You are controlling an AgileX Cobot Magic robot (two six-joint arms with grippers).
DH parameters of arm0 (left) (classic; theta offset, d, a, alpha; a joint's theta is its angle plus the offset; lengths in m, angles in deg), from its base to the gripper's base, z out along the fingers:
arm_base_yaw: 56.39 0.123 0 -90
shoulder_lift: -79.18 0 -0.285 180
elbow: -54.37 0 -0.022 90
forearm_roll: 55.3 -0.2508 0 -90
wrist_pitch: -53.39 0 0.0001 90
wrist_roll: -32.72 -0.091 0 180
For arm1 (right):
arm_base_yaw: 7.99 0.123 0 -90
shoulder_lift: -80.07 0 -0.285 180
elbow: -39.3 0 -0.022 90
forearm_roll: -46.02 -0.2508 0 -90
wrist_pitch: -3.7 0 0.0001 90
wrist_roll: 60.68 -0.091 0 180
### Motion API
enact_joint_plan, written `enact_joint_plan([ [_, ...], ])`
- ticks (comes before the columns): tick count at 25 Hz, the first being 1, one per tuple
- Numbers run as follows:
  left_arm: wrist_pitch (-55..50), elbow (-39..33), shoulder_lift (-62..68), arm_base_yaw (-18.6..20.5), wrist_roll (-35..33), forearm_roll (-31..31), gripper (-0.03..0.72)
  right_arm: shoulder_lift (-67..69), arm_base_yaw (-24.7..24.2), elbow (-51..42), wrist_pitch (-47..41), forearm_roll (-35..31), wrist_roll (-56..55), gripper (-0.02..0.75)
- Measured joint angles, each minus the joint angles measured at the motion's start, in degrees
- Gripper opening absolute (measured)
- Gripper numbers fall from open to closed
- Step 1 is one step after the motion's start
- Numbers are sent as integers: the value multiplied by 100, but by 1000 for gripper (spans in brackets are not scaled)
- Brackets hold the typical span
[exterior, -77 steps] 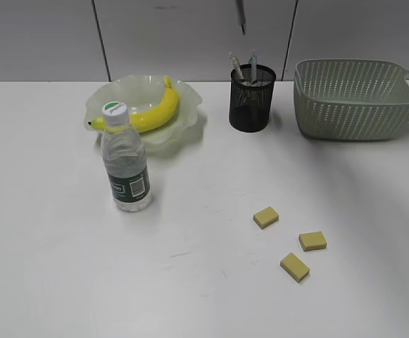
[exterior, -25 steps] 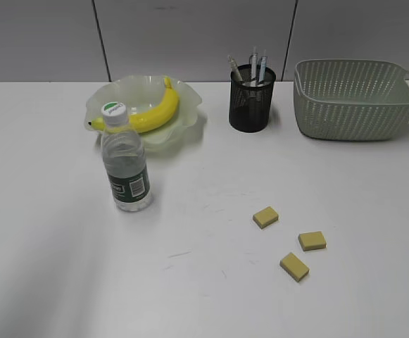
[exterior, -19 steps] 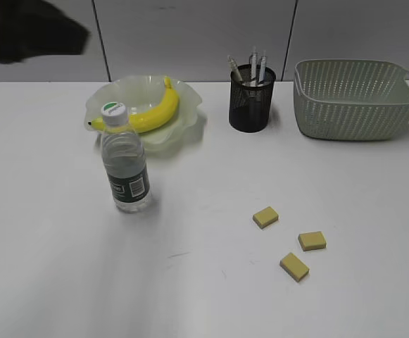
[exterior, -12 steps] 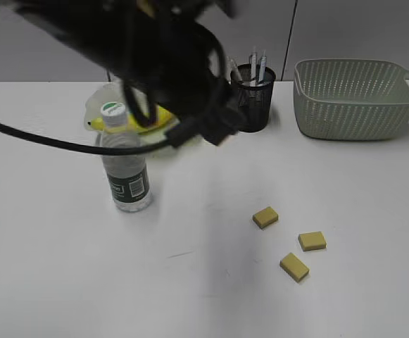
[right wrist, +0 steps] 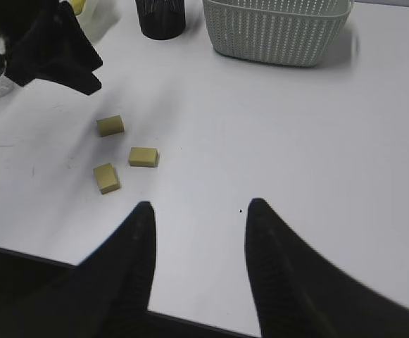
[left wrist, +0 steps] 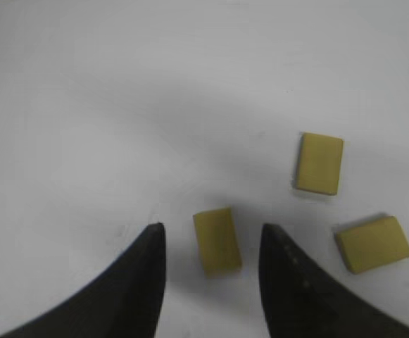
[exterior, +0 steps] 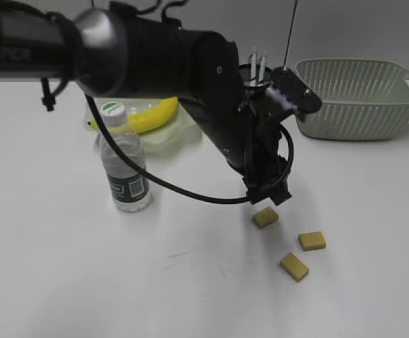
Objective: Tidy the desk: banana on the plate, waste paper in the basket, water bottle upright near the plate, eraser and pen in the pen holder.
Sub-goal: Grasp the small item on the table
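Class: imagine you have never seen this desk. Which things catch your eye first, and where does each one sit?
The big black left arm dominates, reaching across the middle of the desk with its open tool poised over one of three yellow erasers; the other two lie just beside it. Behind it, a bright banana lies in the green plate at back left, with an upright bottle in front.

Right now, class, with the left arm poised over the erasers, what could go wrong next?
1. The open left gripper straddles the nearest eraser; an off-centre close might push it away rather than grip it.
2. The left arm crosses close by the water bottle and pen holder; lifting back carelessly could topple either.
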Motion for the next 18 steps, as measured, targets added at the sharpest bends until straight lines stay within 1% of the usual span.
enact_joint_plan([
  [6, 10, 262, 629, 0, 0, 0, 344, 0, 0, 0, 0, 0, 0, 340],
  [12, 61, 285, 947, 0, 0, 0, 349, 0, 0, 0, 0, 0, 4, 303],
  [18, 92, 298, 1129, 0, 0, -2, 346, 0, 0, 0, 0, 0, 11, 296],
])
